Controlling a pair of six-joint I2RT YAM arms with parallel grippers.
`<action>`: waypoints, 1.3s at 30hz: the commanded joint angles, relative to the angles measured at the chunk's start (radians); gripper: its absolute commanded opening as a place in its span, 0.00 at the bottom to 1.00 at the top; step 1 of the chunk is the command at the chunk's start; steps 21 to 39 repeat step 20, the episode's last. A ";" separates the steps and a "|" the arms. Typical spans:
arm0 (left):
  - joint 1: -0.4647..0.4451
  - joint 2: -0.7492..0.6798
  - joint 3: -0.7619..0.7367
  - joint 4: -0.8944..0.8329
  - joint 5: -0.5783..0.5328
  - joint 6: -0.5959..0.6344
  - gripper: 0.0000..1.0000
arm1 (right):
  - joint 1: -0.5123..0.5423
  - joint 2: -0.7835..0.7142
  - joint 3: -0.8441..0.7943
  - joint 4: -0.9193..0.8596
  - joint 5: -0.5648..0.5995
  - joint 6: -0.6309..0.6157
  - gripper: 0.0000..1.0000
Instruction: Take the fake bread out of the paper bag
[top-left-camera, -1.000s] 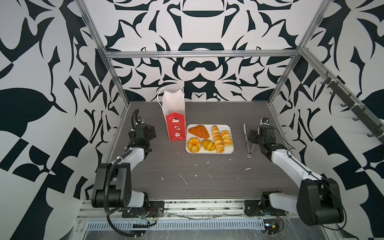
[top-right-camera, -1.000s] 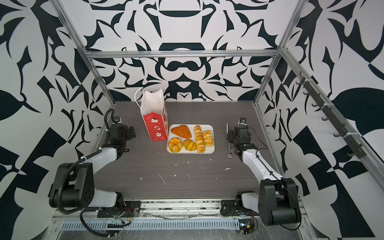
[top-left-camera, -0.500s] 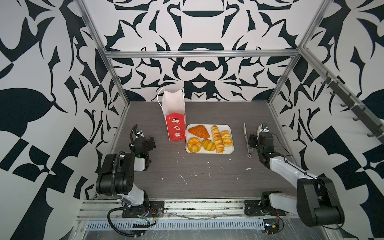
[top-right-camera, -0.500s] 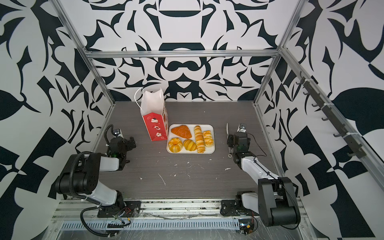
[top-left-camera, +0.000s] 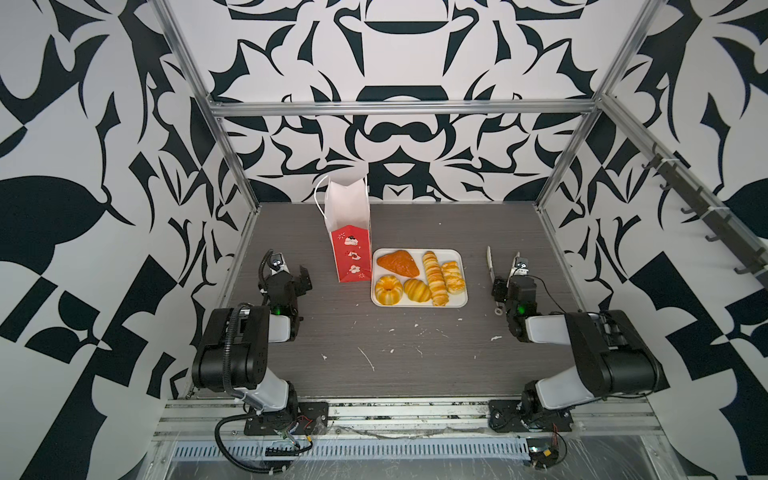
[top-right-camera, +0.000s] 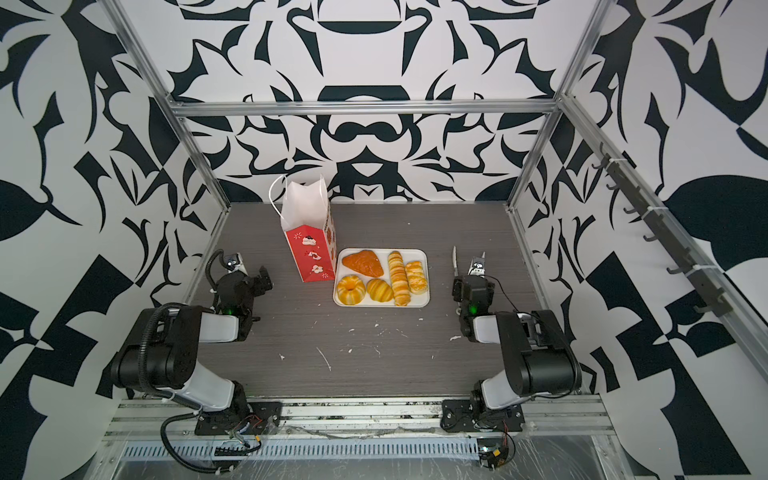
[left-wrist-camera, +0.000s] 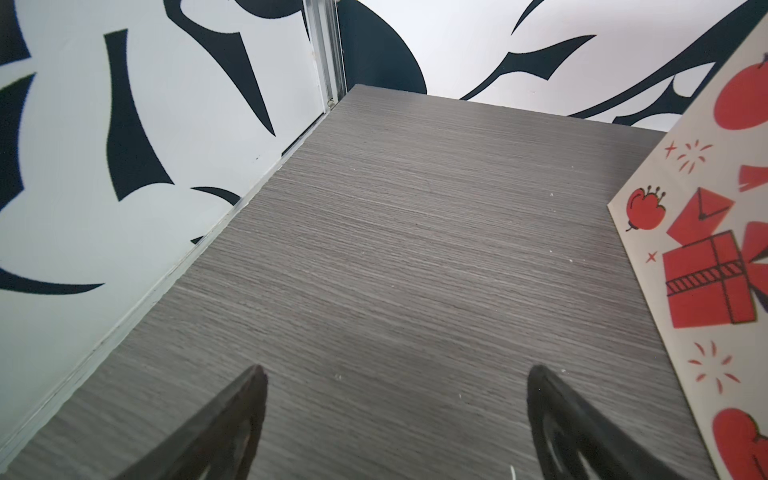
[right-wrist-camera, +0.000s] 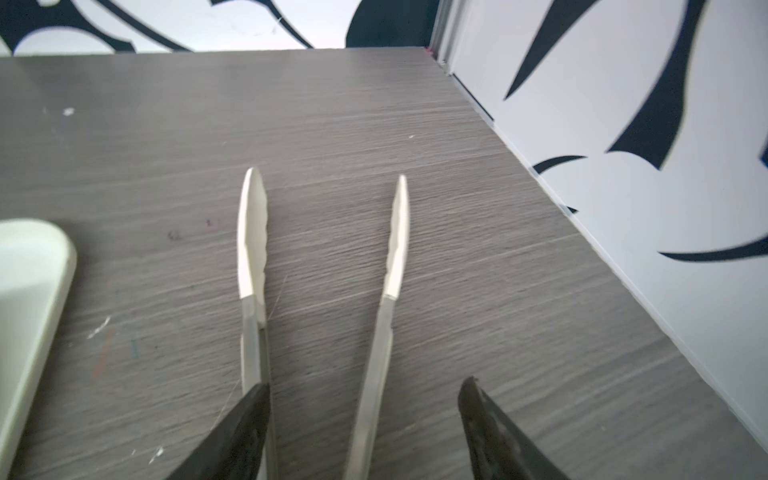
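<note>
In both top views, the tall red-and-white paper gift bag (top-left-camera: 351, 257) is seen standing upright on the dark grey wood-grain table (top-left-camera: 374, 340). It is just beside the flat white plastic tray (top-left-camera: 415, 305). All five glossy golden toy pastries (top-left-camera: 433, 277) are laid side by side on that tray, outside the bag, so the task is judged hardly begun. The left gripper (top-left-camera: 293, 276) is parked low and the right gripper (top-left-camera: 511, 282) is still being lowered at opposite edges, well apart from the tray, probably to leave it undisturbed. Slim metal tongs with cream tips (top-left-camera: 491, 270) are laid along the table at the right gripper.

In the left wrist view, the left gripper's fingers are spread wide over bare table and nothing is held. The bag's printed side (left-wrist-camera: 706, 270) is seen at the frame edge.

In the right wrist view, the tongs (right-wrist-camera: 253, 249) are seen lying splayed between parted fingers. One finger is clear of its arm, so no clamping is judged.
</note>
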 joint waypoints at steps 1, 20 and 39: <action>0.003 -0.001 -0.008 0.042 0.004 -0.011 0.99 | 0.030 0.037 -0.022 0.212 0.003 -0.072 0.89; 0.003 0.001 -0.005 0.035 0.008 -0.013 0.99 | 0.029 0.024 -0.011 0.164 0.019 -0.057 1.00; 0.003 0.001 -0.005 0.035 0.008 -0.013 0.99 | 0.029 0.024 -0.011 0.164 0.019 -0.057 1.00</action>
